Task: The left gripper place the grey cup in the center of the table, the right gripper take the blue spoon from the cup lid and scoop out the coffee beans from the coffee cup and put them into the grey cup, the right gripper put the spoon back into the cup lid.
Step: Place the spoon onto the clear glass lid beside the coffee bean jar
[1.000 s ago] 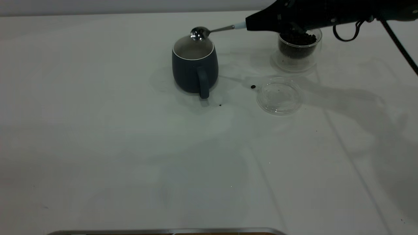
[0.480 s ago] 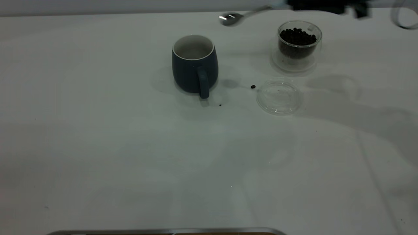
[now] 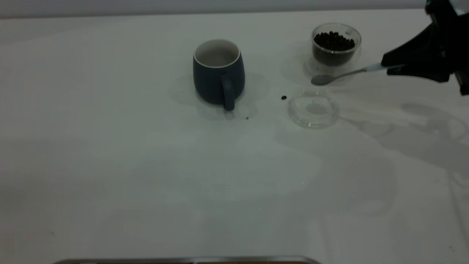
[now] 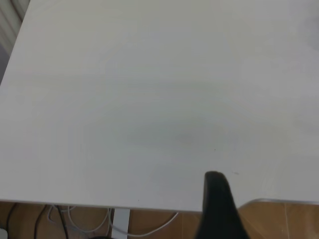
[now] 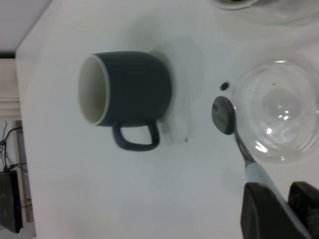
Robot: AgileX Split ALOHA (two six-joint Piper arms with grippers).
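The grey cup (image 3: 218, 71) stands upright at the table's centre back, handle toward the camera; it also shows in the right wrist view (image 5: 132, 89). The glass coffee cup (image 3: 336, 44) holds dark beans at the back right. The clear cup lid (image 3: 313, 110) lies flat in front of it and is empty (image 5: 279, 117). My right gripper (image 3: 388, 68) is shut on the blue spoon's handle (image 5: 256, 174). The spoon bowl (image 3: 321, 79) hovers above the lid's far edge and looks empty (image 5: 223, 115). My left gripper (image 4: 219, 209) is out of the exterior view, over bare table near its edge.
A stray coffee bean (image 3: 284, 97) lies on the table left of the lid, and a small speck (image 3: 247, 118) lies near the cup's handle. The right arm's shadow falls across the table's right side.
The right gripper carried the spoon from over the grey cup's rim, up and back, then right and down to above the lid.
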